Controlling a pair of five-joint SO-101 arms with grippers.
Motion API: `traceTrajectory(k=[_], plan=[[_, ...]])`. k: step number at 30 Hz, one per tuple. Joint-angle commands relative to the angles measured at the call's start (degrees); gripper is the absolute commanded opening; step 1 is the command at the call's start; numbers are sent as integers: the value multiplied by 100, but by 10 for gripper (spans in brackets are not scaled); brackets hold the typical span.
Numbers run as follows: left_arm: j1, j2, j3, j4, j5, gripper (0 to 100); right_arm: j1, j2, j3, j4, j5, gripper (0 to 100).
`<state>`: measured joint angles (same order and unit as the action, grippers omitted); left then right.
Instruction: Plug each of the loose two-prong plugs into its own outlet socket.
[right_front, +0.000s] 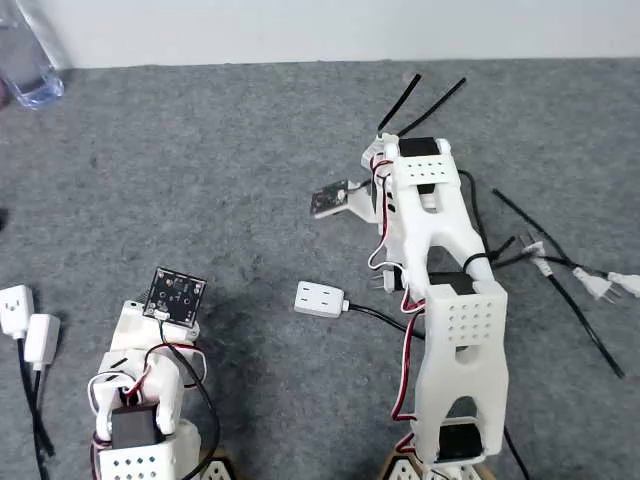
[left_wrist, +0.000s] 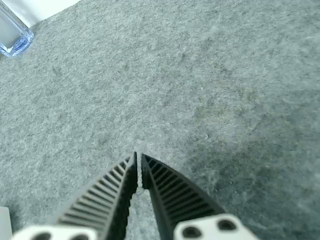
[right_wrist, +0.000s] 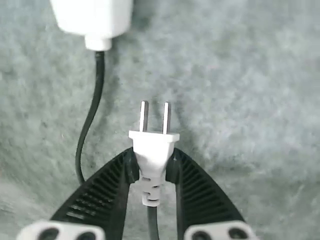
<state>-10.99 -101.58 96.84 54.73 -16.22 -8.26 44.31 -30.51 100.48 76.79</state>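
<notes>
Right gripper (right_wrist: 153, 159) clamped on white two-prong plug (right_wrist: 152, 142). Plug near white rectangular outlet socket (right_wrist: 92, 17), apart, not inserted. Left gripper (left_wrist: 139, 161) closed, empty, over grey carpet (left_wrist: 200, 75).

Outlet socket (right_wrist: 92, 17) in the right wrist view got chopped by the frame edge, so its slots couldn't be seen. The plug (right_wrist: 152, 142) cord ran down btwn the right claw (right_wrist: 152, 156) fingers and out of frame at the bottom edge. In the high view the arm body covered most of that plug (right_front: 384, 282), w/ just the prongs poking out. The loose plug (right_front: 628, 283) far right was clipped by the edge, prongs too small to count tbh. Clear container (right_front: 25, 60) in the corner was only partly in frame. Same for the white outlet block (right_front: 14, 308) at the left edge. White sliver (left_wrist: 4, 222) in the left wrist view corner, idk what it was.
</notes>
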Motion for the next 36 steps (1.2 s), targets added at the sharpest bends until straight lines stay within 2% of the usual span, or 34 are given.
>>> traceTrajectory(k=[1,11,18,36], plan=[[0,26,-22,26,-53,15,-4,-374,-62,198,-448,9],[26,0,-22,158,-53,15,532,75,-53,-312,-440,14],[35,0,-22,149,-53,15,215,-66,-79,-163,-158,207],[35,0,-22,158,-62,15,321,189,-53,40,-193,194]])
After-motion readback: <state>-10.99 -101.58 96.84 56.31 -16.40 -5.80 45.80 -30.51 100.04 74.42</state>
